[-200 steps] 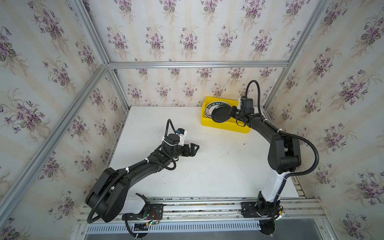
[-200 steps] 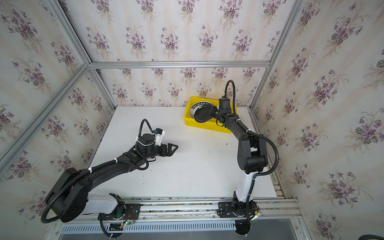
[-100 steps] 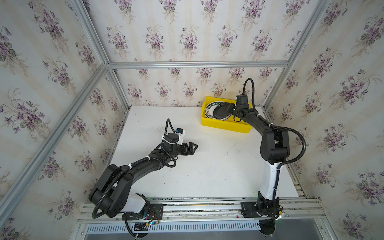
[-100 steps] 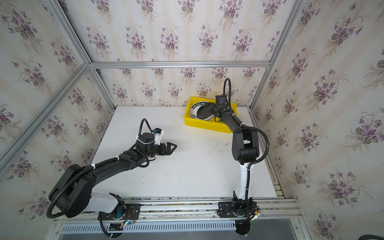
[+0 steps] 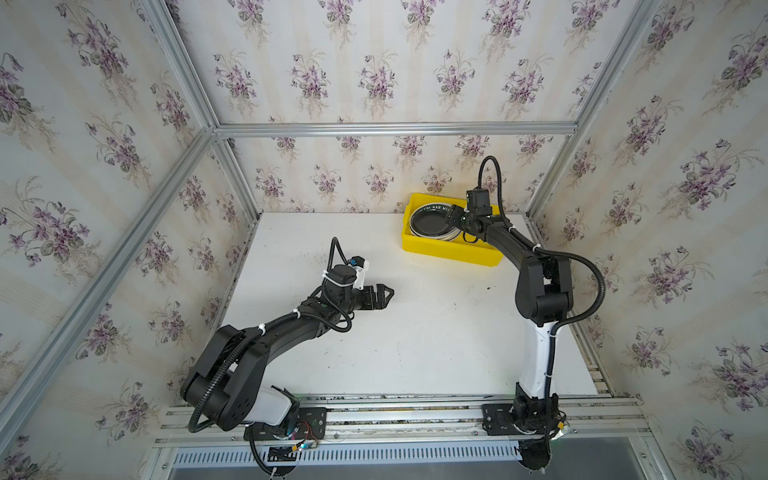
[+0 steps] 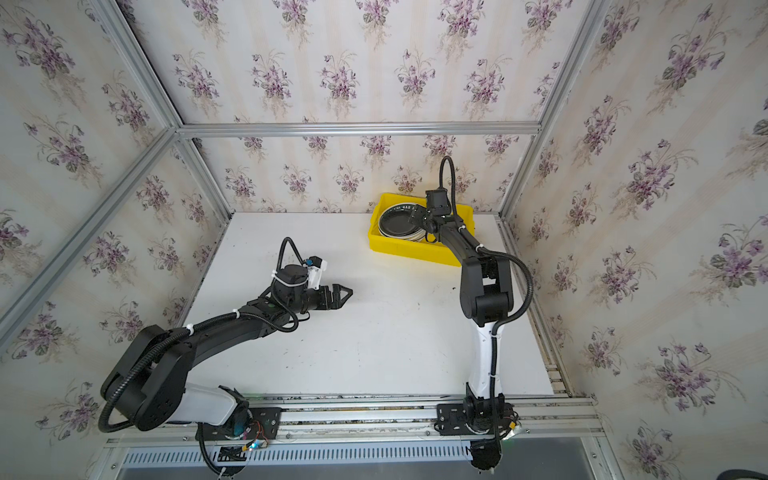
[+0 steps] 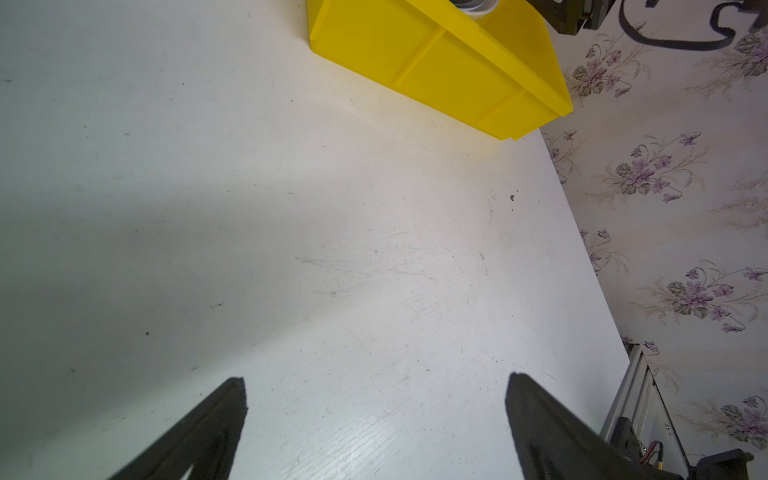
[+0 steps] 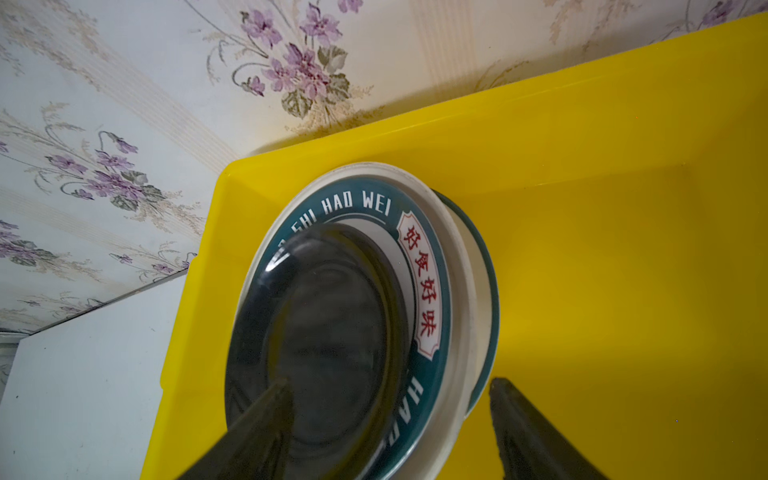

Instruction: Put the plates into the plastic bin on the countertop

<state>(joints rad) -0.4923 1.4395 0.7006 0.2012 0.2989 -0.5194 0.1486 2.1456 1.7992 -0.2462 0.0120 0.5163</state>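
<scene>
The yellow plastic bin [image 5: 449,249] [image 6: 407,247] stands at the far right of the white countertop [image 5: 415,332]. Inside it a black plate [image 5: 428,224] [image 6: 397,222] [image 8: 332,332] lies on a stack of white plates with dark lettered rims [image 8: 428,282]. My right gripper [image 5: 451,216] [image 6: 417,216] [image 8: 390,380] hangs open just over the right edge of that stack. One finger is above the black plate, the other past the stack's rim, and neither pinches anything. My left gripper [image 5: 388,293] [image 6: 349,293] [image 7: 375,378] is open and empty over the bare middle of the countertop.
The bin [image 7: 436,62] sits close to the floral back wall and the right corner post. Its right half [image 8: 623,249] holds no plates. Aluminium rails run along the front edge of the countertop, where both arm bases are mounted.
My right gripper carried the black plate down over the stack in the bin and opened; the plate now rests on the lettered plates. The left arm has hardly moved.
</scene>
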